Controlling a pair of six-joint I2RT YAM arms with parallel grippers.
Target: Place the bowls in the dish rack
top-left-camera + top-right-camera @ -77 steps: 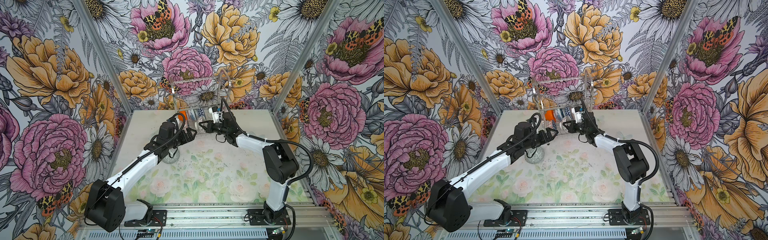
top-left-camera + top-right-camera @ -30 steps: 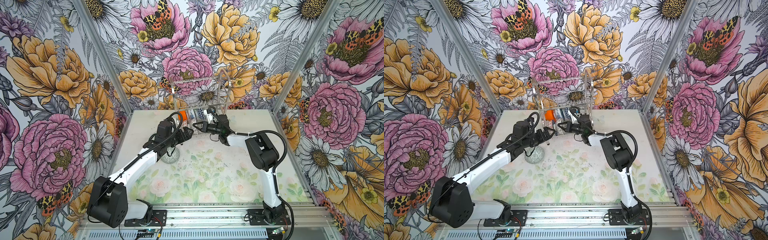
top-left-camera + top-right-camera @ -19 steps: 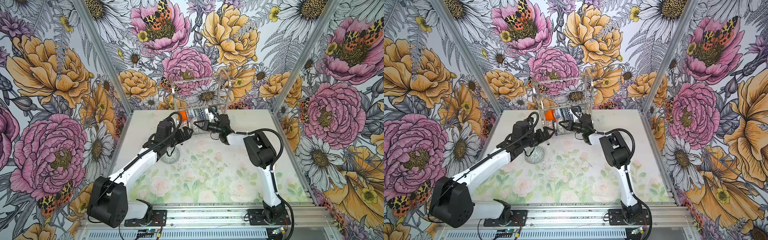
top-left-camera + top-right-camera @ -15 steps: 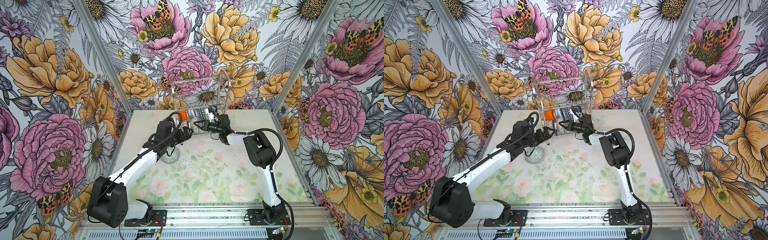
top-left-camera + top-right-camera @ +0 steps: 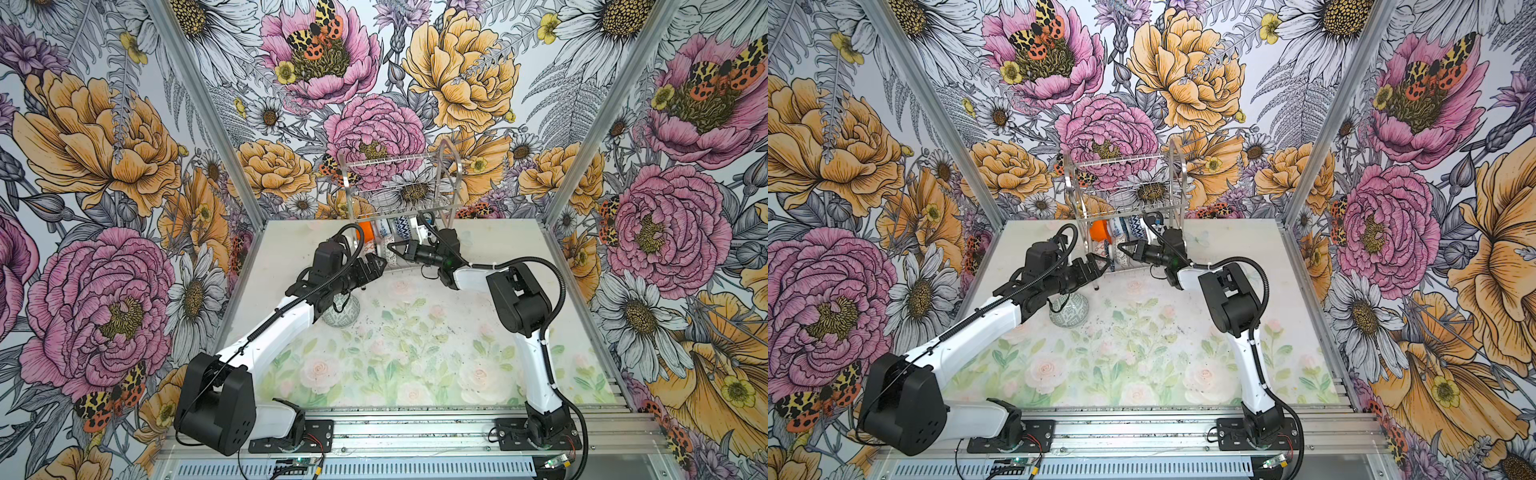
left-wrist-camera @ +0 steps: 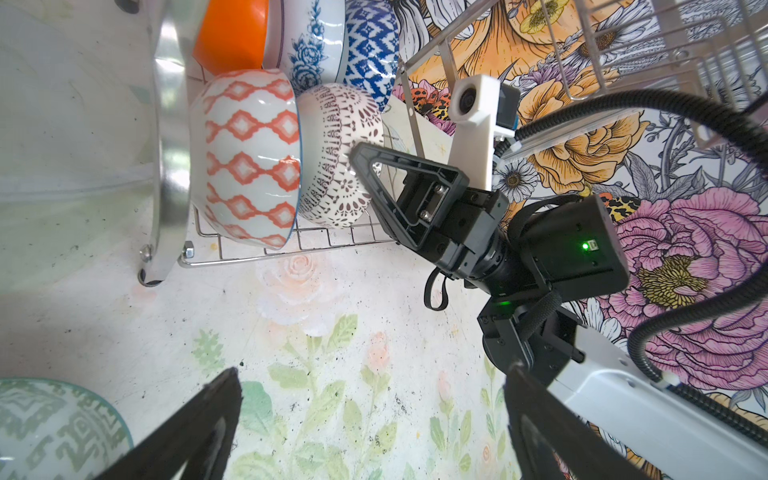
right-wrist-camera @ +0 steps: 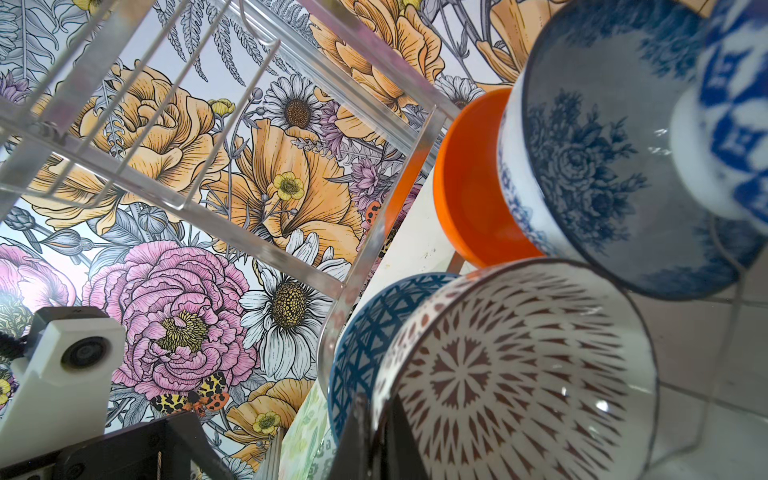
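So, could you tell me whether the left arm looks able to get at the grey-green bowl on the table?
Probably yes. The grey-green bowl sits on the table just beneath the left arm, and the left pincer is open and empty; it would need to draw back and dip.

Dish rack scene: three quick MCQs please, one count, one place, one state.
1. How many bowls stand in the lower tier of the dish rack? A two; B five; C eight.
2. Where is the grey-green bowl? A upper tier; B on the table; C lower tier.
3. The left gripper is: A open, empty; B shut on a bowl; C shut, empty.
Answers: 1 B, the left wrist view shows five there; 2 B, it rests on the floral table; 3 A, its fingers stand wide apart, nothing between.
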